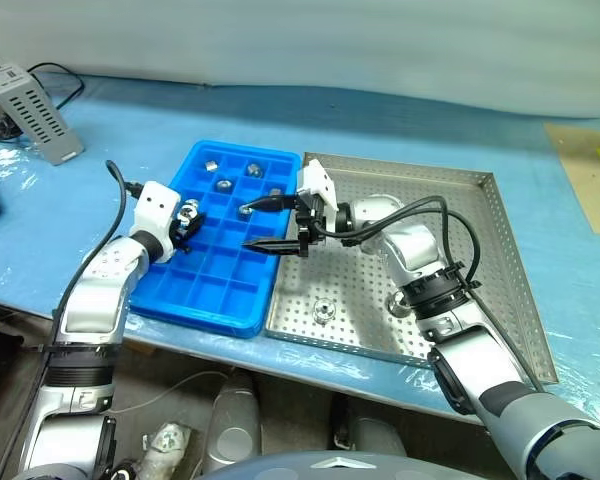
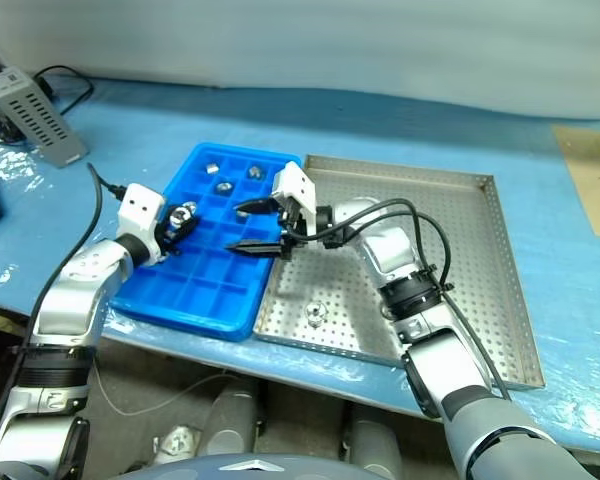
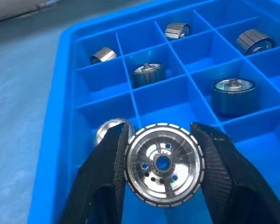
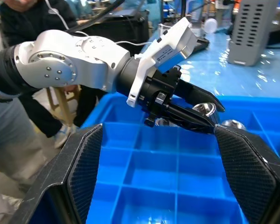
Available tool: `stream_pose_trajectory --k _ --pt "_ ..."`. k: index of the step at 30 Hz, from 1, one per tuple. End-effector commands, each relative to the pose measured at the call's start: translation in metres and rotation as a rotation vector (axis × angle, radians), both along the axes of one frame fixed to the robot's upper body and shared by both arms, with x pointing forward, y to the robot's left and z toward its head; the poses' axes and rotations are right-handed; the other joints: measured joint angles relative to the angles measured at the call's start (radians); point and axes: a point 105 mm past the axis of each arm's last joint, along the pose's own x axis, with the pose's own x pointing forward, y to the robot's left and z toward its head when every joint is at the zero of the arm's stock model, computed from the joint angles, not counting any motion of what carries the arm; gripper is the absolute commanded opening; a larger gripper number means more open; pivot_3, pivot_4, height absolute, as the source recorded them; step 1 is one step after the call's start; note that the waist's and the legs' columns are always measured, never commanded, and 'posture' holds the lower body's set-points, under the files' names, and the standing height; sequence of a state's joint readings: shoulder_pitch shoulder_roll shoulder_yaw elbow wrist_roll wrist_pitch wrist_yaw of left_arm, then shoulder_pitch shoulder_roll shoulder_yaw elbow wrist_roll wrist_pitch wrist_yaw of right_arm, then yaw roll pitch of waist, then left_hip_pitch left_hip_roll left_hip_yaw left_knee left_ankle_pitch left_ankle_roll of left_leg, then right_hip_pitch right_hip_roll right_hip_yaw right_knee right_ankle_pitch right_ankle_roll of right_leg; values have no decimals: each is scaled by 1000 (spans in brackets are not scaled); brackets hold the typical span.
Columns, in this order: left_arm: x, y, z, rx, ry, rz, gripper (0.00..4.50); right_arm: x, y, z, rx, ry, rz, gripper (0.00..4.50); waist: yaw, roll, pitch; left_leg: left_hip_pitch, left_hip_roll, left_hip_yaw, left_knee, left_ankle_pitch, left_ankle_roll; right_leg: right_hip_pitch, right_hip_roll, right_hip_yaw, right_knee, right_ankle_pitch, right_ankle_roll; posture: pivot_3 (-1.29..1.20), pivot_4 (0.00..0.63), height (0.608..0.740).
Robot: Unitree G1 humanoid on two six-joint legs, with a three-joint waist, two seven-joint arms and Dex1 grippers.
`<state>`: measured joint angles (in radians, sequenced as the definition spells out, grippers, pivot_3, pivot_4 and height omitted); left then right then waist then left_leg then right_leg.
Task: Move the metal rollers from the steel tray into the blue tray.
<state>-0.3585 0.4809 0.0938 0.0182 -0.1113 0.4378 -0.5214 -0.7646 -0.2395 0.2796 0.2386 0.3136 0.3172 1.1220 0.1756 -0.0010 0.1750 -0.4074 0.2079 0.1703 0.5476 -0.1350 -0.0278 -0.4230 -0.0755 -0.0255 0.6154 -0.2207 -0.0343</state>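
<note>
Silvery ribbed metal roller (image 3: 164,170), hub hole centred, is clamped in the left gripper (image 1: 187,222) at the blue compartmented plastic tray's (image 1: 185,300) left edge; right gripper (image 1: 263,224) gapes empty.

left gripper (image 4: 210,116) gripping metal roller (image 4: 204,109), above blue tray (image 4: 144,172)

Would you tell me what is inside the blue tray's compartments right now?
In the left wrist view, the blue tray holds five metal rollers, one per compartment, plus one partly hidden behind the left gripper, shut on another roller. Compartments beneath it are partly hidden.
</note>
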Motion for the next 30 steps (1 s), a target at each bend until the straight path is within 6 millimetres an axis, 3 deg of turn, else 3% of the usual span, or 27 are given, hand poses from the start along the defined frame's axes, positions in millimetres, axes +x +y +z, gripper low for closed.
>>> stream_pose_trajectory --k 1,8,13,20,26,30 --pt "1 -5 2 33 -15 -47 1785 -4 -2 13 35 -53 -16 3987 -4 0 0 -1 0 0 0 0 0 -1 0 0 0 0 0 226 150 740" --pt "2 -6 -7 39 35 -84 1785 -4 -6 12 33 -57 -61 3987 -16 0 0 -2 0 0 1 0 1 -2 0 0 2 0 0 188 150 740" --pt "2 -20 1 44 35 -145 3308 -4 -7 11 39 -53 -72 3987 -17 0 0 0 0 0 2 0 0 -1 0 0 4 0 0 173 150 740" --pt "-6 -45 45 -19 -40 -336 3308 0 -16 11 41 -56 -96 3987 -16 0 0 -4 0 -1 6 0 1 -1 -1 0 4 0 0 153 150 740" --pt "-17 -62 63 21 -33 -533 3308 8 -29 25 84 -67 -169 3987 -41 0 0 -1 1 0 4 0 0 -1 0 0 6 0 0 72 150 740" --pt "-19 -80 63 38 5 -685 3308 10 -52 27 74 -80 -253 3987 -49 0 0 -1 0 0 5 1 -1 -1 0 1 7 0 0 -19 150 740"
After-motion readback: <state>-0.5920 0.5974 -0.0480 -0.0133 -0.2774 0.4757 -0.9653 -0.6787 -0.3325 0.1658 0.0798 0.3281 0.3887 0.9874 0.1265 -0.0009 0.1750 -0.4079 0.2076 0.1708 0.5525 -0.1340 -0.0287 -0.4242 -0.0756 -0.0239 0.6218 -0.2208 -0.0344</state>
